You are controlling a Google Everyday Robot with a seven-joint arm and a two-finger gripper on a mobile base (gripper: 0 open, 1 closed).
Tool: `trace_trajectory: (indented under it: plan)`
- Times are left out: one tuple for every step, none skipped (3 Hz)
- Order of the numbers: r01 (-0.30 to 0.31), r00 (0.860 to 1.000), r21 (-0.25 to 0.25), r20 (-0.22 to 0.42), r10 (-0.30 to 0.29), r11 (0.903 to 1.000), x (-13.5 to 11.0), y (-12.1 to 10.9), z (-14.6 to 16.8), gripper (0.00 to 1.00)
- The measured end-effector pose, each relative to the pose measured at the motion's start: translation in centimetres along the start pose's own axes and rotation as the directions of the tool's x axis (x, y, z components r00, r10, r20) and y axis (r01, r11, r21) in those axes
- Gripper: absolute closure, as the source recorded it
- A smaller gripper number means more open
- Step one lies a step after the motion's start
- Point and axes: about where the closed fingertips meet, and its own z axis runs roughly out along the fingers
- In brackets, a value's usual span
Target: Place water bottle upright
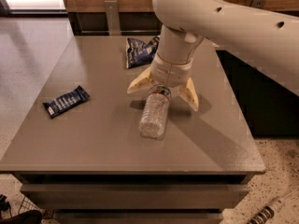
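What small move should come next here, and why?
Probably lower slightly and close the end effector on the water bottle: it lies on its side on the table, and the open fingers straddle its cap end.

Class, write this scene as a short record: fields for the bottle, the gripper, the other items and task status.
water bottle: lying on its side on the table, cap end toward the far edge
gripper: open, low over the cap end, a finger on each side
other items: dark snack bar at left; crumpled bag at the back
task status: bottle not yet upright
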Motion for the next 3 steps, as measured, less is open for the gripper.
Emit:
trace_trajectory:
  plan:
    - [0.019,1.000,0.020,0.000,-0.019,0.9996,-0.33,0.32,0.51,0.33]
    - [0.019,1.000,0.017,0.002,-0.020,0.9997,-0.27,0.32,0.46,0.56]
    - [0.021,1.000,0.016,0.003,-0.021,0.9996,-0.25,0.35,0.47,0.80]
